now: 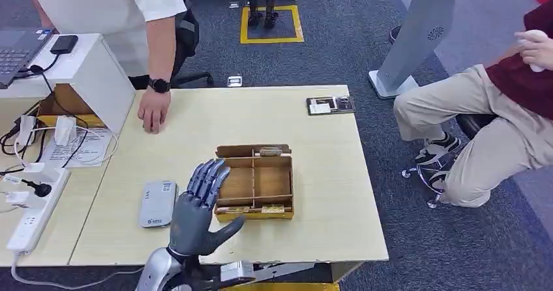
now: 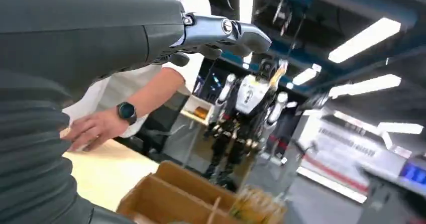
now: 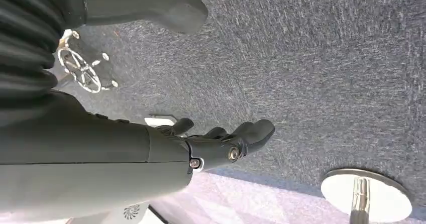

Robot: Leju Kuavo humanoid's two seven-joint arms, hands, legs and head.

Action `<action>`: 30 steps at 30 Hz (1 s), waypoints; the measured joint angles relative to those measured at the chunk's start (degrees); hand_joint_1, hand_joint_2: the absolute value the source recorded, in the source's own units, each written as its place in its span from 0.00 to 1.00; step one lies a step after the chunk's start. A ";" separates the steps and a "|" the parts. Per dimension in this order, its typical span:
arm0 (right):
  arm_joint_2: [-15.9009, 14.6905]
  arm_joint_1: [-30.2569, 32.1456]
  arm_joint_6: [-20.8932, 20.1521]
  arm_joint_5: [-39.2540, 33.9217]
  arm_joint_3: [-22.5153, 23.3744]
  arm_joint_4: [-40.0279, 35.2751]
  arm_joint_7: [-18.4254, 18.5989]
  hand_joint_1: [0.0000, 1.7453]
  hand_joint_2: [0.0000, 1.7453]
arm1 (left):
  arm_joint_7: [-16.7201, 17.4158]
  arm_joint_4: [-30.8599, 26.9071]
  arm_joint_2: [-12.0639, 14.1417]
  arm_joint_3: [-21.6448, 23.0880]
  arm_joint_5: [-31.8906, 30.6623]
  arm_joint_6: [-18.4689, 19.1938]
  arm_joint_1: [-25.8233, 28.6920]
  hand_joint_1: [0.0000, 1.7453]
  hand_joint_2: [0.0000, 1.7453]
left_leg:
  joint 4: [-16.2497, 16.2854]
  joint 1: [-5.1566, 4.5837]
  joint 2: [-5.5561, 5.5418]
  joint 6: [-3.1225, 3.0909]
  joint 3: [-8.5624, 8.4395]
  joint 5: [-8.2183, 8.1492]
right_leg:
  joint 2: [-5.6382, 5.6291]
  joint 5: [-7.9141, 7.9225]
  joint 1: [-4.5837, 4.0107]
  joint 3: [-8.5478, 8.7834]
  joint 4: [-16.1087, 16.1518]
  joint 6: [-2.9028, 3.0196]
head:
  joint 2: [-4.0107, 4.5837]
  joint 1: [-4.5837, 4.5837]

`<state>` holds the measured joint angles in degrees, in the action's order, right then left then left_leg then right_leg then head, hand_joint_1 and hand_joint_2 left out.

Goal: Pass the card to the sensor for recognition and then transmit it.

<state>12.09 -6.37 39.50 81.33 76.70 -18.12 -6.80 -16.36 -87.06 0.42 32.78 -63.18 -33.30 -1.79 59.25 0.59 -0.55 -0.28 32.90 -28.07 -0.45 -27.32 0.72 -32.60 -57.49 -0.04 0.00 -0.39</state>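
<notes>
laptop (image 1: pixel 14 51), power strip (image 1: pixel 36 207), seated person (image 1: pixel 495 124)

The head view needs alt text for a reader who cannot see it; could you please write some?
The robot's left hand, fingers spread and empty, hovers at the left edge of a wooden card box on a pale table. A grey sensor lies left of it; a person's hand rests on the far side.

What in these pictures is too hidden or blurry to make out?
- Head view: the left robot hand covers the wooden box's left edge.
- Head view: print on the cards is too small.
- Left wrist view: cards blurred.
- Head view: laptop cut off by the edge.
</notes>
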 joint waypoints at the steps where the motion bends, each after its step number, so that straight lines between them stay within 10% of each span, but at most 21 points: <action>1: -0.02 0.00 0.00 -0.11 -0.05 0.02 0.00 0.00 1.00 | 1.49 0.46 0.50 0.20 -1.57 1.11 -0.82 0.00 1.00 | 0.00 0.00 0.00 0.00 0.00 0.01 | 0.00 0.01 0.00 0.00 0.00 0.01 | 0.00 0.00; 14: -0.37 0.00 0.02 -0.46 -0.46 0.70 -0.22 0.00 1.00 | 6.77 4.84 3.50 4.29 -5.22 11.77 -8.28 0.00 1.00 | 0.01 -0.01 0.00 0.00 0.03 0.00 | -0.01 0.02 0.01 -0.02 0.00 0.02 | -0.02 0.00; 30: -0.55 -0.03 0.00 -1.07 -1.42 1.40 -0.44 0.00 1.00 | 8.56 7.96 4.43 8.22 -5.06 16.36 -12.55 0.00 1.00 | 0.01 -0.01 0.00 0.00 0.02 0.00 | -0.02 0.02 0.01 -0.02 0.00 0.03 | 0.00 0.00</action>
<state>11.54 -6.40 39.50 80.26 75.28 -16.72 -7.23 -7.80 -79.10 4.85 41.00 -68.24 -16.94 -14.34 59.26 0.58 -0.54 -0.28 32.93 -28.06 -0.47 -27.30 0.73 -32.63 -57.49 -0.01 0.00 -0.39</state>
